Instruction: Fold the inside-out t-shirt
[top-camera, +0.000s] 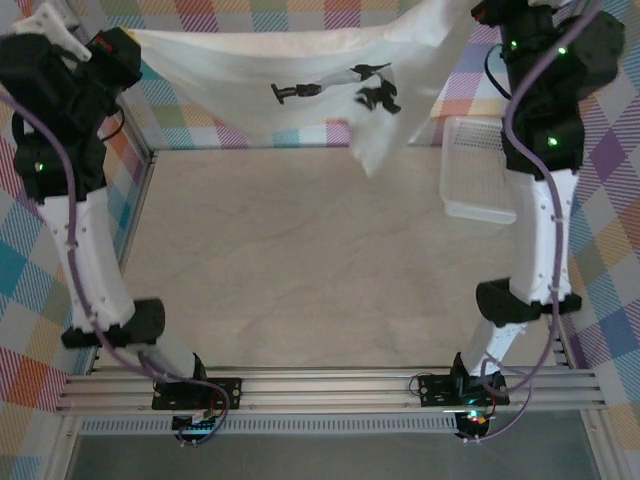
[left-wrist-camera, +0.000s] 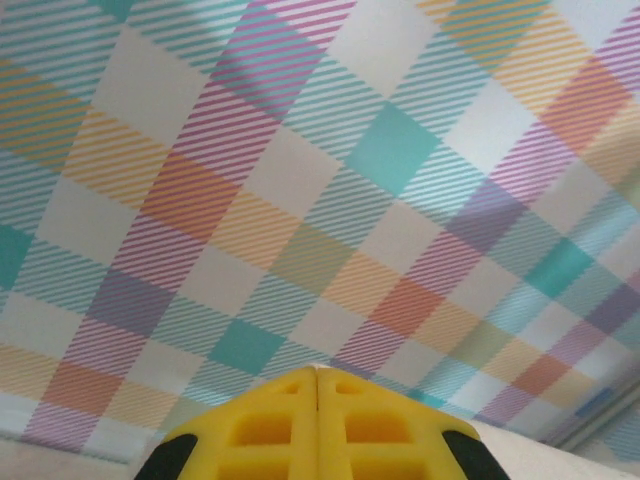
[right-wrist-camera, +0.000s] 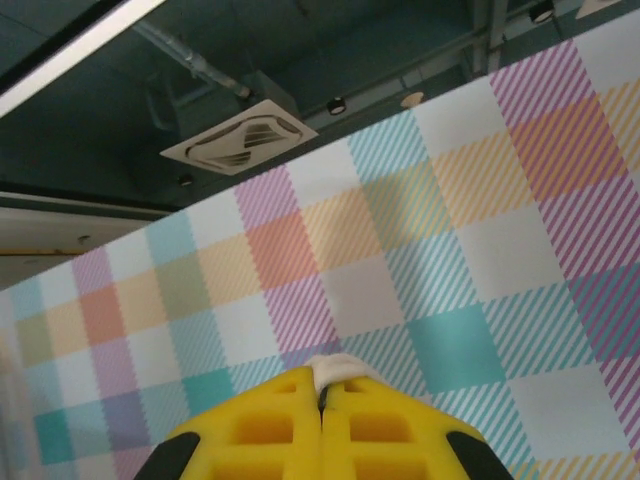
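Note:
The inside-out t-shirt (top-camera: 300, 70) hangs spread in the air at the far side of the table, white with dark marks showing through near its middle. It is stretched between my two raised grippers, and a loose corner droops at its lower right. My left gripper (top-camera: 130, 38) is shut on its left top corner; in the left wrist view the yellow fingers (left-wrist-camera: 270, 430) are pressed together with a thin white sliver at their tip. My right gripper (top-camera: 478, 12) is shut on the right top corner, and a small fold of white cloth (right-wrist-camera: 335, 368) pokes out between its fingertips (right-wrist-camera: 370, 425).
A white plastic mesh basket (top-camera: 480, 170) sits on the table at the right, beside the right arm. The beige tabletop (top-camera: 300, 270) lies below the hanging shirt. Checked cloth walls (top-camera: 30, 250) surround the table on the left, right and far sides.

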